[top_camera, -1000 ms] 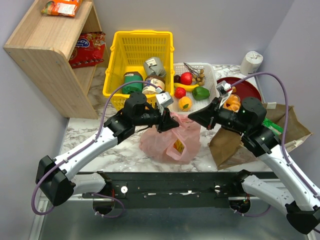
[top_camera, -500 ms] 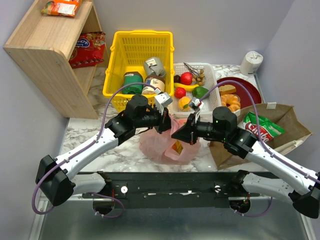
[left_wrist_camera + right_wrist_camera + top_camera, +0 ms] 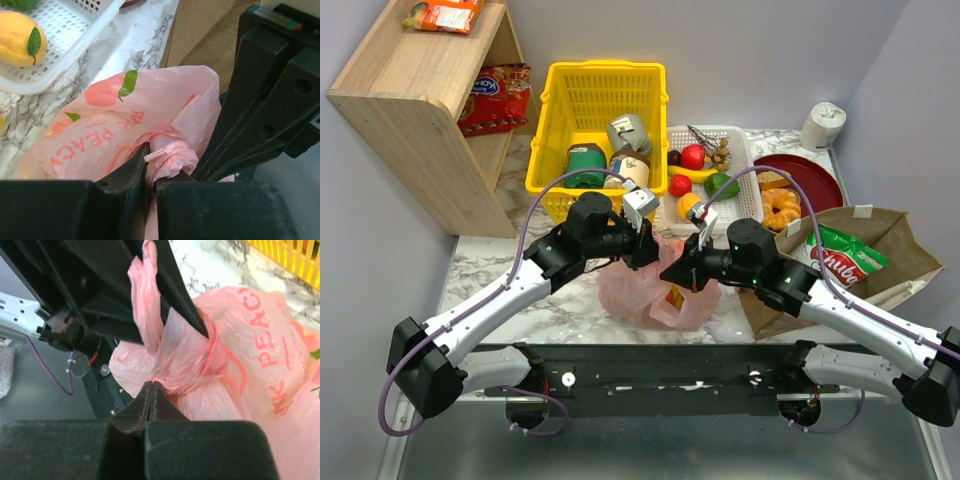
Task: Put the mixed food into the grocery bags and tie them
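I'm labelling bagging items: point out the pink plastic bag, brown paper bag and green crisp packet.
pink plastic bag (image 3: 632, 292), top external view, lower left body
brown paper bag (image 3: 905, 248), top external view, right wall
green crisp packet (image 3: 842, 258), top external view, red logo

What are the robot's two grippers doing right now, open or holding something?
Left gripper: jaws closed on a bunched handle of the pink plastic bag.
Right gripper: jaws shut, pinching the same bag.

Bright, even overhead light, soft shadows; wrist views blur at the near edge.
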`<state>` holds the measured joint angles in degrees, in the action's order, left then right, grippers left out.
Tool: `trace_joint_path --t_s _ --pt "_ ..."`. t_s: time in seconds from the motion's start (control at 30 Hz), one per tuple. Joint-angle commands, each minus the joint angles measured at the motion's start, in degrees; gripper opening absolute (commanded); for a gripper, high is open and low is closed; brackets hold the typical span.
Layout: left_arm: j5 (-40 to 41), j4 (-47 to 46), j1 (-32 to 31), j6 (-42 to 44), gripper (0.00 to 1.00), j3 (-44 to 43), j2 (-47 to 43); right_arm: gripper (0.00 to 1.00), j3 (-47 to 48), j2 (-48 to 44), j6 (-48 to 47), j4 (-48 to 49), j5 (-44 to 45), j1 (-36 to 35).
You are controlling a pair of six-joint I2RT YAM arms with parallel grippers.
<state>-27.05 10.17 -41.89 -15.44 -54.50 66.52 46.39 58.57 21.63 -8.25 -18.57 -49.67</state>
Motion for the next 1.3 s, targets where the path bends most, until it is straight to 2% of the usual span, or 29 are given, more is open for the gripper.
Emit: trace_joint_path --t_s 0.0,0.2,0.5,0.67,0.9,1.1,1.17,1.27 --pt "-1.6 2.2 0.76 0.94 0.3 -0.87 -1.48 0.01 -1.22 -0.29 -2.11 -4.84 0.64 -0.69" --pt "-3.71 7.74 0.76 2.7 0.5 -2.36 -1.39 0.01 -0.86 -0.73 -3.17 -4.76 1.17 -0.69" --pt "-11.09 10.13 0.76 2.88 0.6 -3.59 -1.13 0.01 -1.04 -1.44 -3.61 -4.84 1.17 -0.69" --pt "-13.12 7.41 0.84 0.51 0.62 -3.07 -0.69 0.01 -1.22 -1.88 -3.61 -4.93 0.82 -0.78" --pt "-9.52 2.76 1.11 -2.92 0.62 -3.16 1.59 0.01 -1.39 -3.11 -5.02 -5.28 -0.24 -1.13" --pt "-9.6 -0.41 1.11 -5.91 0.62 -3.16 4.14 0.01 -1.57 -3.46 -6.16 -5.55 -0.42 -1.75" --pt "-9.78 -0.59 1.11 -6.18 0.61 -3.16 4.84 0.01 -1.39 -3.55 -6.6 -5.55 -0.33 -2.01" --pt "-10.21 -1.12 1.11 -6.27 0.51 -2.98 4.93 0.01 -1.39 -3.55 -7.04 -5.9 0.02 -2.27"
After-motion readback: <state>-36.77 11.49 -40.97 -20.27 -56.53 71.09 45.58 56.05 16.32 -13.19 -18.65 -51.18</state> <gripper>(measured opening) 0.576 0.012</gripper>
